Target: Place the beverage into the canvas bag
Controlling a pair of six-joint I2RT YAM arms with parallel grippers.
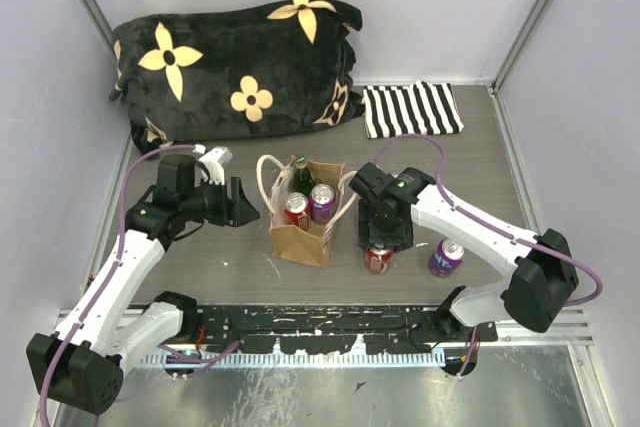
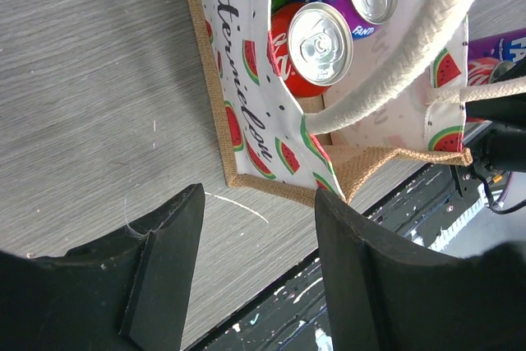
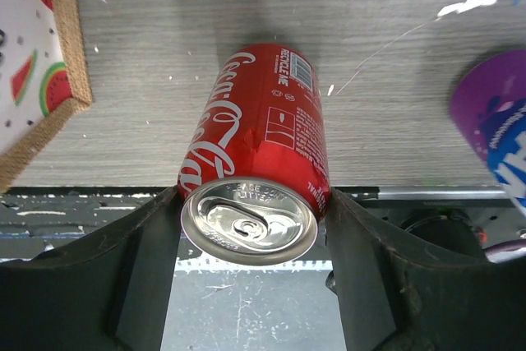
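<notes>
The canvas bag (image 1: 300, 239) stands open mid-table, tan at the ends with watermelon-print outer sides and cream handles. Inside it are a red can (image 1: 297, 210), a purple can (image 1: 323, 202) and a green bottle (image 1: 301, 175). Just right of the bag a red cola can (image 1: 379, 258) stands on the table. My right gripper (image 1: 381, 245) reaches down over it, and in the right wrist view both fingers press the sides of the cola can (image 3: 259, 145), so my right gripper (image 3: 255, 199) is shut on it. My left gripper (image 1: 243, 209) hovers left of the bag, open and holding nothing (image 2: 260, 195).
A second purple can (image 1: 446, 258) stands right of the cola can, close to the right arm. A black flowered cushion (image 1: 240, 67) and a striped cloth (image 1: 412, 109) lie at the back. The table's front rail (image 1: 330, 332) runs just in front of the cans.
</notes>
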